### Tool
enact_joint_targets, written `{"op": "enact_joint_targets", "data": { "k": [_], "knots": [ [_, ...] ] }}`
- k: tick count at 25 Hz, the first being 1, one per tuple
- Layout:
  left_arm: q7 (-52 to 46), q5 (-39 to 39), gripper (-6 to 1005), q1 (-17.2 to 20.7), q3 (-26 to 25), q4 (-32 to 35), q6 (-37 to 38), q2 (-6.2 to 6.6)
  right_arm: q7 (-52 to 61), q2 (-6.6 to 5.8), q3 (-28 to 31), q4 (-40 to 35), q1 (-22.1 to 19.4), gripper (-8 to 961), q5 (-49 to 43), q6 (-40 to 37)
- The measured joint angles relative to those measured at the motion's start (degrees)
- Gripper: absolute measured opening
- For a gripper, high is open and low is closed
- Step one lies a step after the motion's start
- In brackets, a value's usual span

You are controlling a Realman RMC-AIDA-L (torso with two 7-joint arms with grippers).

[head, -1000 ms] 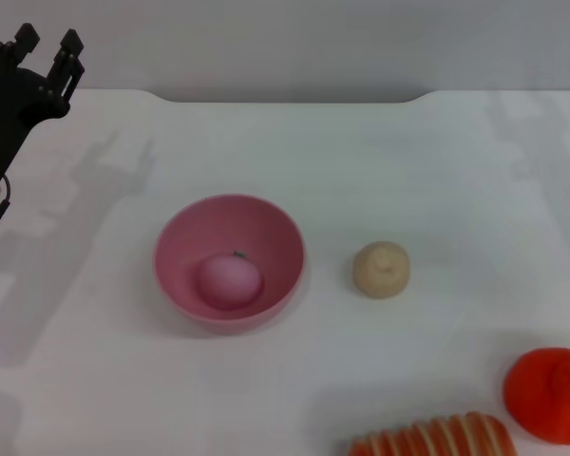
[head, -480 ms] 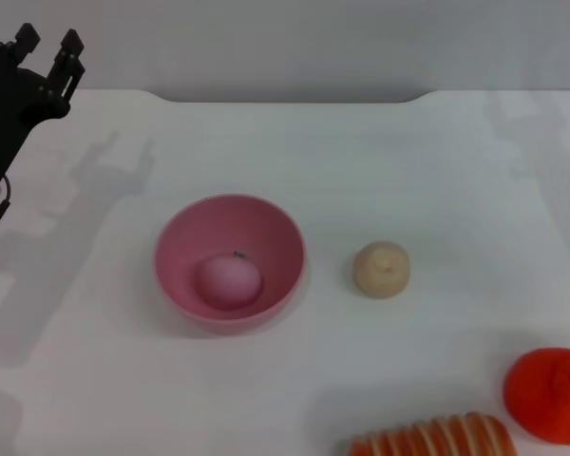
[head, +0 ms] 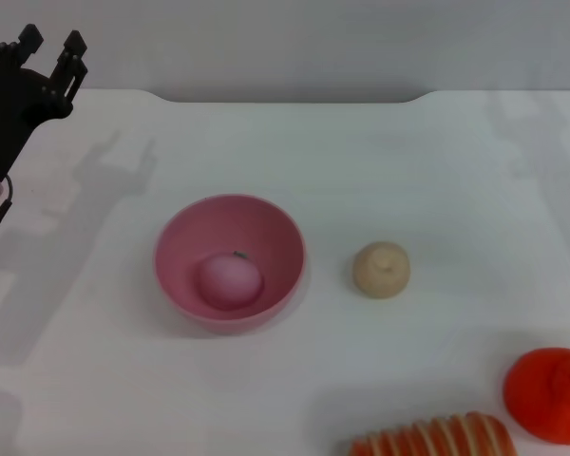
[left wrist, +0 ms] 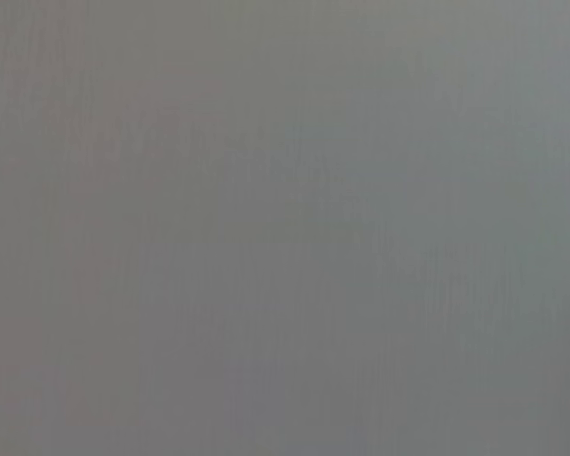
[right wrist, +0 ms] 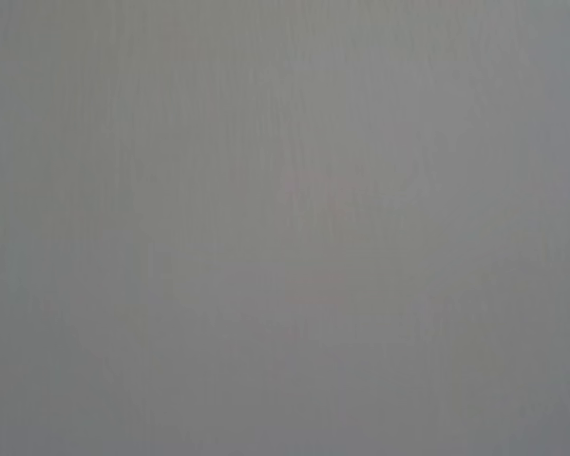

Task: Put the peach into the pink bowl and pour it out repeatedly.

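The pink bowl (head: pixel 229 260) stands upright on the white table, left of centre in the head view. Inside it, on the bottom, rests the peach (head: pixel 229 280), pale pink with a tiny dark mark on top. My left gripper (head: pixel 47 46) is raised at the far left, well away from the bowl, its fingers apart and empty. Only a dark sliver at the head view's right edge hints at the right arm; its gripper is out of view. Both wrist views show plain grey only.
A beige bun-like lump (head: pixel 380 269) lies just right of the bowl. A bright orange tangerine (head: pixel 548 393) sits at the front right, and a striped orange-and-cream item (head: pixel 435 437) lies at the front edge beside it.
The left gripper has drifted very slightly; bowl, peach and other items are unmoved.
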Motion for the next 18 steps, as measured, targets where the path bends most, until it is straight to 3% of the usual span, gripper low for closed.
{"op": "enact_joint_targets", "data": {
  "k": [18],
  "knots": [
    [0.03, -0.42, 545, 0.21, -0.76, 0.0, 0.25, -0.28, 2.34, 0.0, -0.18, 0.0, -0.2, 618, 0.0, -0.37]
  ]
}}
